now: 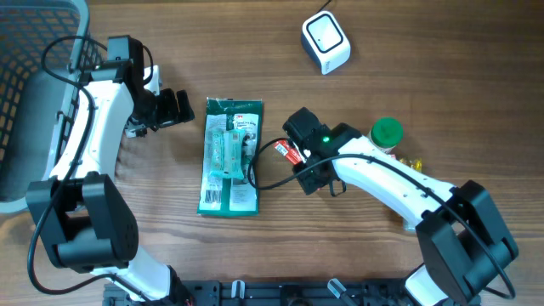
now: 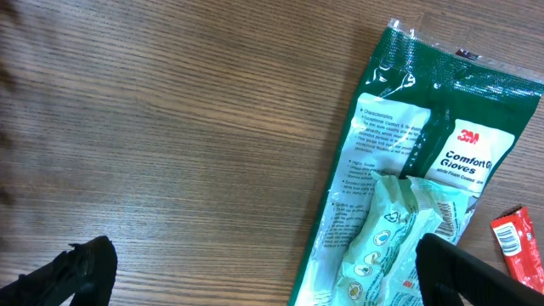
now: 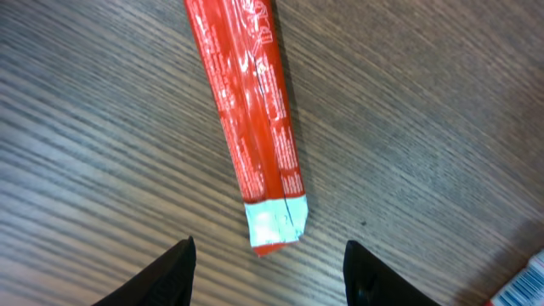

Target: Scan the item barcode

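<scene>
The right gripper (image 3: 270, 272) is held spread, the red packet's (image 3: 246, 110) end lying untouched just ahead of its fingertips, at the gloves pack's (image 1: 230, 155) 3 o'clock. The left gripper (image 2: 259, 255) is spread wide at the pack's 10 o'clock. The scanner (image 1: 326, 42) is seen at the packet's 1 o'clock.

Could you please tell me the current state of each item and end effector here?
Red sachet, flat on the table, unheld.
Right end effector, open, astride that sachet's end.
Left end effector, open, empty.
Glove packet, lying flat, untouched.
Bottle, green cap on.
Scanner, standing alone.
</scene>
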Controlling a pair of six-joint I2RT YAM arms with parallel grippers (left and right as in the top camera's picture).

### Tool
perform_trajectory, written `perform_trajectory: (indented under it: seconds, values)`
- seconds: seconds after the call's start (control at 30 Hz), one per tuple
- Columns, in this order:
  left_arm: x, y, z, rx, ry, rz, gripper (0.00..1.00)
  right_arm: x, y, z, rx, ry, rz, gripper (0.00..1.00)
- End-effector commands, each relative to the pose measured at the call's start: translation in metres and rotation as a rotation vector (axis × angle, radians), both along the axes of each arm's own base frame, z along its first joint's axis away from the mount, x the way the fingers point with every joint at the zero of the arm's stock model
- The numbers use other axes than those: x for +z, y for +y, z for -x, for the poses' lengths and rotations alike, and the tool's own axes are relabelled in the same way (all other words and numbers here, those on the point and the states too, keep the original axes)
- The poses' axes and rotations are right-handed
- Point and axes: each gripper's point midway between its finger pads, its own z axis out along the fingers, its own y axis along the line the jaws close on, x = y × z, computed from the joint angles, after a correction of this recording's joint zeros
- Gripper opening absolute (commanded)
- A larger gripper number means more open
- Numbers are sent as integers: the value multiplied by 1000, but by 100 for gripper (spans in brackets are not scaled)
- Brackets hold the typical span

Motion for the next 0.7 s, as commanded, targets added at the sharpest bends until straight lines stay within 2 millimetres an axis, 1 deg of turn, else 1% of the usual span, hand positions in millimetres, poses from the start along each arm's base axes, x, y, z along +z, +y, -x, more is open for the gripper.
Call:
perform_trajectory:
  seconds: [0.0,0.17,0.33,0.37,0.4,0.47,0.5,0.57,0.67]
  values:
    - [3,-1,0,-2,-11,7,100,-10,-5,1,20,-11,19,56]
    - [3,-1,0,-2,-11,7,100,-15,-5,-2,16,-30,11,56]
    - [3,-1,0,-2,-11,7,100,-18,-17,-3,-14,-15,24,56]
    - [3,-1,0,-2,-11,7,100,-18,-16,-3,-15,-11,19,55]
    - [3,-1,0,-2,-11,7,100,-18,-14,-2,-12,-5,6,55]
    - [3,-1,0,-2,-11,7,100,-18,-2,3,33,27,-53,54]
    - [3,-1,0,-2,-11,7,100,-18,2,6,54,42,-75,51]
    - [3,-1,0,-2,-11,7,100,-18,2,6,53,42,-76,47]
    - [3,-1,0,-2,-11,7,100,-18,2,6,53,40,-76,48]
